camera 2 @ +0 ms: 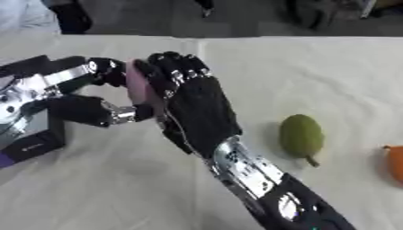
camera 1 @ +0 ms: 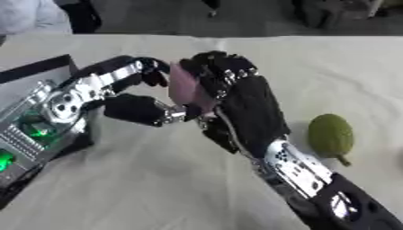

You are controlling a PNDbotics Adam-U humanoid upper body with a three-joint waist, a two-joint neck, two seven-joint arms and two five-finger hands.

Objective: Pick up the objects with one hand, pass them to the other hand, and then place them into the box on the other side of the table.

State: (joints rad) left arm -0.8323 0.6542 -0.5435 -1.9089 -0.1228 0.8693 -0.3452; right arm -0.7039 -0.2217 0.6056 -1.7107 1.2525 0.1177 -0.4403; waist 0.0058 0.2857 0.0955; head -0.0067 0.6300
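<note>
Far left, one dark box (camera 2: 35, 144) sits at the edge of the tabletop (camera 1: 157, 188), only partly in view, its black rim showing near and far of the arm. No writing on it can be read. The left arm comes in right over that box, silver joints and small green lights showing on the forearm.

Moving right, the left hand (camera 1: 134, 108) is up above the tabletop, fingers and thumb held open beside one pinkish object (camera 1: 185, 87). Fingers reach toward it from the far side, thumb from the near side, not pinching it between them. Its shape is hard to make out, a soft pink, rounded slab, mostly hidden by the two hands.

Right against it, the right hand (camera 2: 193, 105) meets the same pink object from the other side. Its fingers (camera 2: 177, 63) are bent over the top and far edge of the object, its back turned to the camera. So both hands are at that one item at once, in mid-air, left of centre, well clear of the cloth.

Right of the right forearm, one green fruit (camera 2: 302, 134) lies on the tabletop, oval, with a short stem pointing toward the near side. It lies apart from the arm, touched by nothing.

At the far right edge, one orange thing (camera 2: 395, 162) peeks in, cut off by the frame, only a sliver showing in the right eye view.
</note>
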